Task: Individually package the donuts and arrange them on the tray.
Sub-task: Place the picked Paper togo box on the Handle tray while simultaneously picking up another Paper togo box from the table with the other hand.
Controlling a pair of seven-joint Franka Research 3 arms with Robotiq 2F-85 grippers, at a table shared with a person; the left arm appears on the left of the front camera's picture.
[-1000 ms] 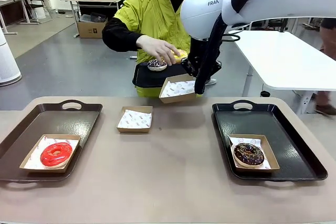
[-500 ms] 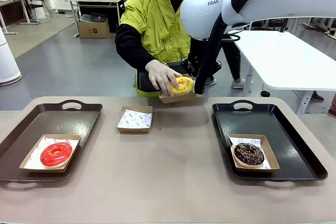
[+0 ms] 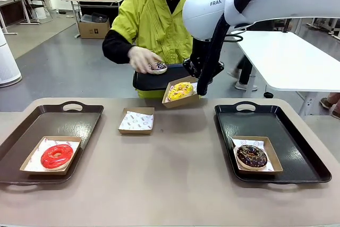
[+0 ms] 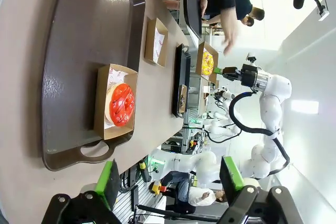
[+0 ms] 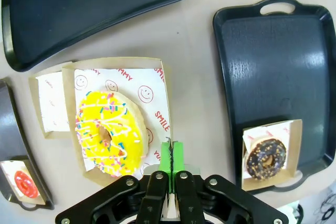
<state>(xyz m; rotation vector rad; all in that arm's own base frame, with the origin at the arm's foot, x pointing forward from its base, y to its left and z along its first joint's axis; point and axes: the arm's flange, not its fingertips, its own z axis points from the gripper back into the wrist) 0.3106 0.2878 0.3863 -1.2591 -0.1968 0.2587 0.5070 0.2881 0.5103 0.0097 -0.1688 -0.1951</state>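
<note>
My right gripper (image 3: 194, 86) (image 5: 171, 153) is shut on the edge of a cardboard box (image 3: 187, 98) (image 5: 157, 72), held above the table's far edge. The yellow donut (image 3: 180, 90) (image 5: 109, 132) lies in that box. The person's hand (image 3: 141, 58) rests on the purple iced donut (image 3: 158, 67) on a black tray (image 3: 154, 80) that the person holds. The red donut (image 3: 57, 156) (image 4: 121, 104) sits boxed on the left tray (image 3: 32, 126). On the right tray (image 3: 287, 126) the chocolate donut (image 3: 251, 156) (image 5: 266, 157) sits boxed. My left gripper (image 4: 170, 179) is open, raised off to the left of the left tray (image 4: 79, 51).
An empty paper-lined box (image 3: 136, 120) (image 4: 156, 41) lies on the table between the two trays. The table's middle and front are bare. A white table (image 3: 292, 57) stands behind on the right.
The person set the yellow donut into the box held by my right gripper, then drew the hand back to the purple donut. Neither arm has moved.
</note>
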